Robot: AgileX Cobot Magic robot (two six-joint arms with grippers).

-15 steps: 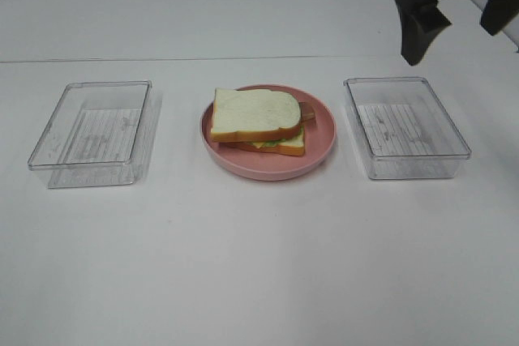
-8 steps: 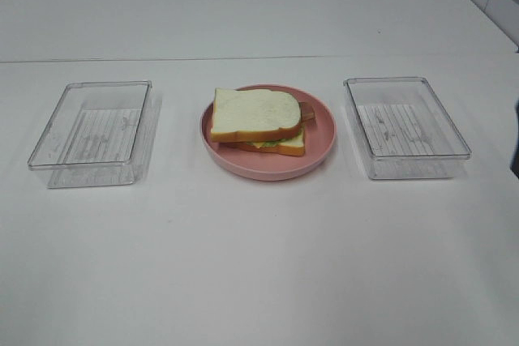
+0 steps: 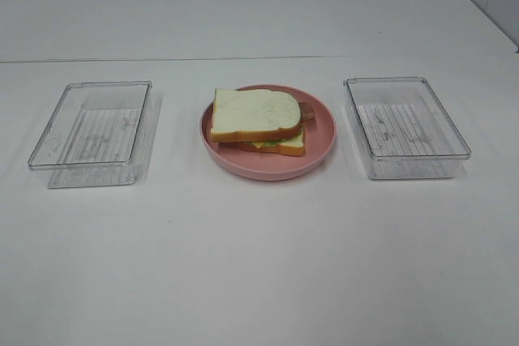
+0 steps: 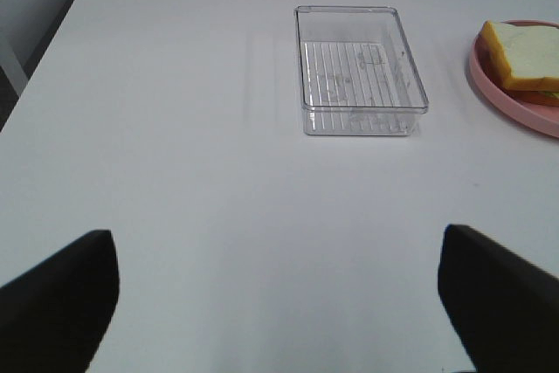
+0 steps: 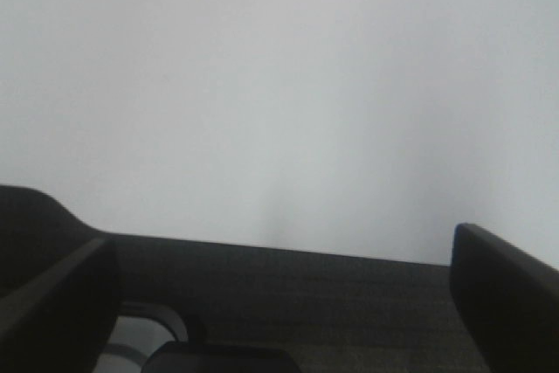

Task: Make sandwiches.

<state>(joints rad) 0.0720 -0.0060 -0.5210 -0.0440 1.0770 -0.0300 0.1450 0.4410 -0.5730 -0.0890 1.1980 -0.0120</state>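
Sandwich (image 3: 258, 121) sits stacked on the plate (image 3: 320, 150), looks finished, so both grippers (image 4: 279, 303) (image 5: 279, 303) hang wide open, empty.

A plain white surface (image 3: 259, 265) fills the high view under soft, even light — a faint seam crosses it toward the back — and the right wrist view shows the blank pale table top with dark flooring (image 5: 332, 303) past its edge.
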